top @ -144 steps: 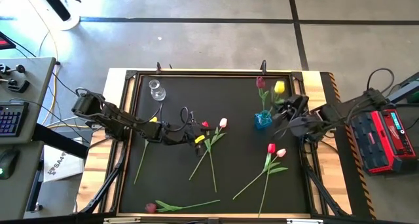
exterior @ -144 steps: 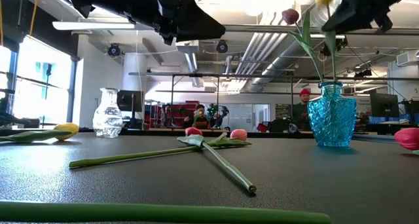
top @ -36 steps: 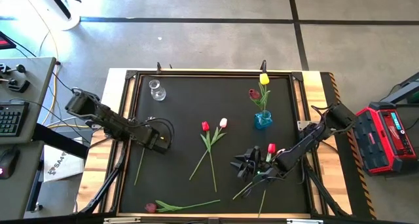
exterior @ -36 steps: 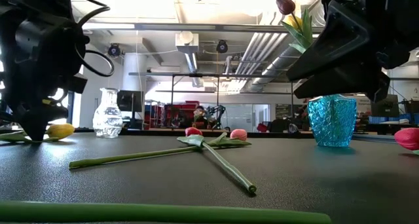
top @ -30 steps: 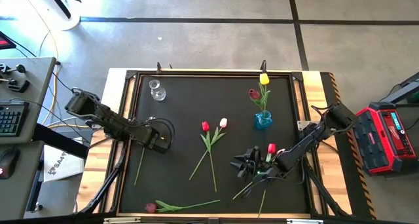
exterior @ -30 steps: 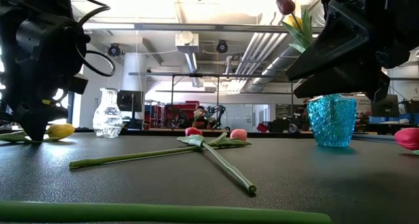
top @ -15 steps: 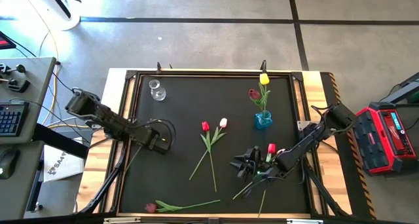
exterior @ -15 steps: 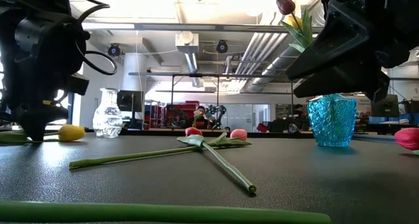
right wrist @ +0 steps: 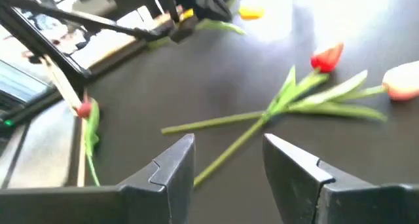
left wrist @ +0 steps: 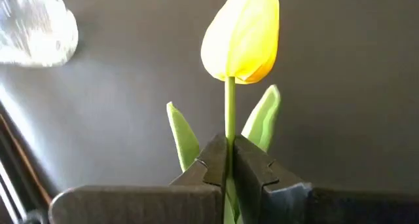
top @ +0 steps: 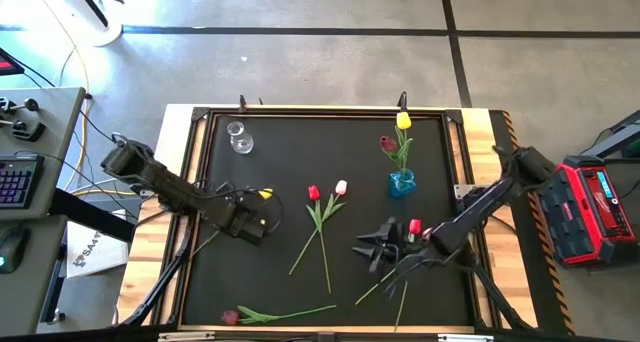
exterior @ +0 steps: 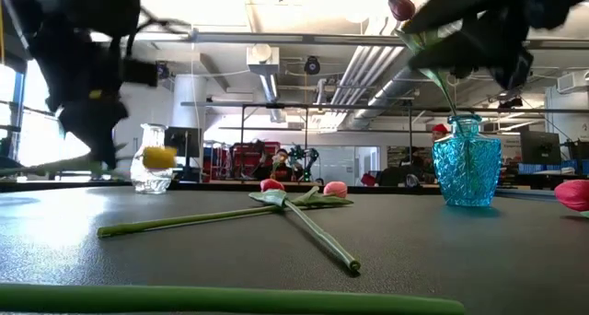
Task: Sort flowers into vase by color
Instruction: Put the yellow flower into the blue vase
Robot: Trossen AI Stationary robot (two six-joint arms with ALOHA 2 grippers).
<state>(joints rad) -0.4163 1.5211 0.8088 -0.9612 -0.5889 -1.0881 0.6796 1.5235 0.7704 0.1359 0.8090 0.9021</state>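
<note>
My left gripper (top: pixel 254 214) is shut on a yellow tulip (left wrist: pixel 241 35) over the table's left half; its head (top: pixel 266 194) also shows in the low view (exterior: pixel 158 156). My right gripper (top: pixel 376 252) hangs open and holds nothing, above the table right of centre, beside a red tulip (top: pixel 414 226) that lies flat. A red (top: pixel 313 192) and a pink tulip (top: pixel 341 188) lie crossed at the centre. The blue vase (top: pixel 401 184) holds a yellow (top: pixel 403 120) and a dark red tulip (top: pixel 387 142). A clear glass vase (top: pixel 238 137) stands at the far left. My left gripper pinches the yellow tulip's stem (left wrist: pixel 230 129) between its two fingers, a short way below the head and between the two upper leaves. The fingers slant down and lie across the stem. The head is lifted clear of the table; the long stem (top: pixel 205 242) trails back toward the near left.
A dark maroon tulip (top: pixel 231 316) lies along the near edge. A raised dark frame (top: pixel 200 162) borders the mat. Loose stems (top: pixel 400 300) lie under my right arm. Bare mat lies between the clear vase and the blue vase.
My left gripper has shut on the yellow tulip's stem, then risen and gone a little toward the table's right, turning as it went. The tulip's head has come up off the mat. My right gripper has risen, still open.
</note>
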